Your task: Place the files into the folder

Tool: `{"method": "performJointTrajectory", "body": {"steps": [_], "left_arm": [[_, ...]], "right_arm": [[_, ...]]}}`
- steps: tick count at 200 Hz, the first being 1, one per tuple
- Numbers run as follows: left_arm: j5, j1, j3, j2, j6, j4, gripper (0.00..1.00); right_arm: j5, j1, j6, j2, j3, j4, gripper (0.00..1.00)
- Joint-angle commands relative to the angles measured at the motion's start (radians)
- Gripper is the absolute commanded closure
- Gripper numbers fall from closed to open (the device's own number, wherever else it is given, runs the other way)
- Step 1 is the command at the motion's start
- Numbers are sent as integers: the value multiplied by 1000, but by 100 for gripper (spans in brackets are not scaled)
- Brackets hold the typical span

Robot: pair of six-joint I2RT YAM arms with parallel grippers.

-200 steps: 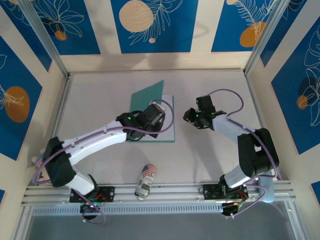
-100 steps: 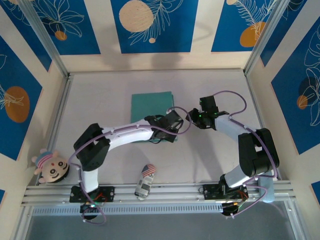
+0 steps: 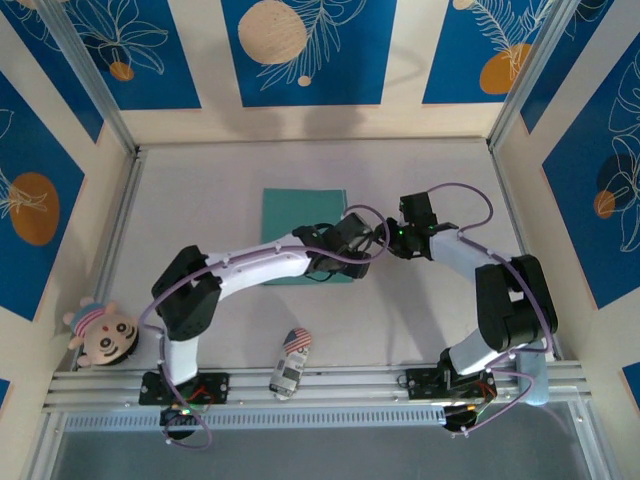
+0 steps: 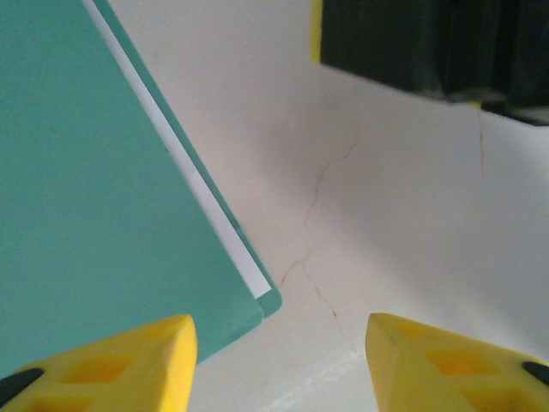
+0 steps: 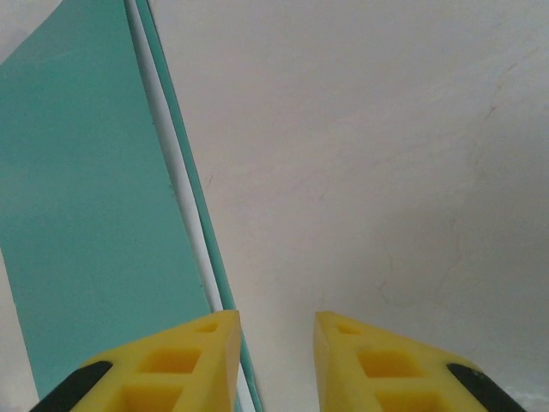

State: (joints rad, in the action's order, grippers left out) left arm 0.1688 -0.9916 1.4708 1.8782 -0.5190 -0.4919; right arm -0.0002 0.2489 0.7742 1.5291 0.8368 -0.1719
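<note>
The teal-green folder [image 3: 295,215] lies shut and flat on the white table. A thin white strip of the files [image 4: 214,232] peeks out between its two leaves along the right edge, and the right wrist view shows the same strip of the files [image 5: 184,215] beside the top leaf of the folder [image 5: 86,197]. My left gripper [image 3: 352,235] hovers over the folder's near right corner [image 4: 94,197]. It is open [image 4: 279,360] with bare table between its fingers. My right gripper [image 3: 390,240] sits just right of that edge, open [image 5: 276,360] and holding nothing.
A toy car [image 3: 290,362] sits near the front rail and a doll [image 3: 100,335] lies at the front left. The two grippers are close together, and the right gripper's dark body [image 4: 429,43] fills the top of the left wrist view. Walls close in the table.
The folder's raised top leaf has dropped flat. My left gripper slid right, off the folder to its corner, and opened. The right gripper stayed about where it was.
</note>
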Motion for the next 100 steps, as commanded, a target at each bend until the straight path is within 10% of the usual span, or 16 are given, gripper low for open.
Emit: {"method": "performJointTrajectory", "body": {"steps": [1, 56, 100], "left_arm": [[54, 49, 17, -81, 20, -24, 40], [250, 203, -137, -263, 112, 77, 4], [540, 386, -435, -500, 201, 221, 0]], "right_arm": [[10, 6, -33, -67, -27, 12, 70], [125, 29, -175, -221, -71, 52, 63], [388, -2, -264, -392, -145, 25, 46]]}}
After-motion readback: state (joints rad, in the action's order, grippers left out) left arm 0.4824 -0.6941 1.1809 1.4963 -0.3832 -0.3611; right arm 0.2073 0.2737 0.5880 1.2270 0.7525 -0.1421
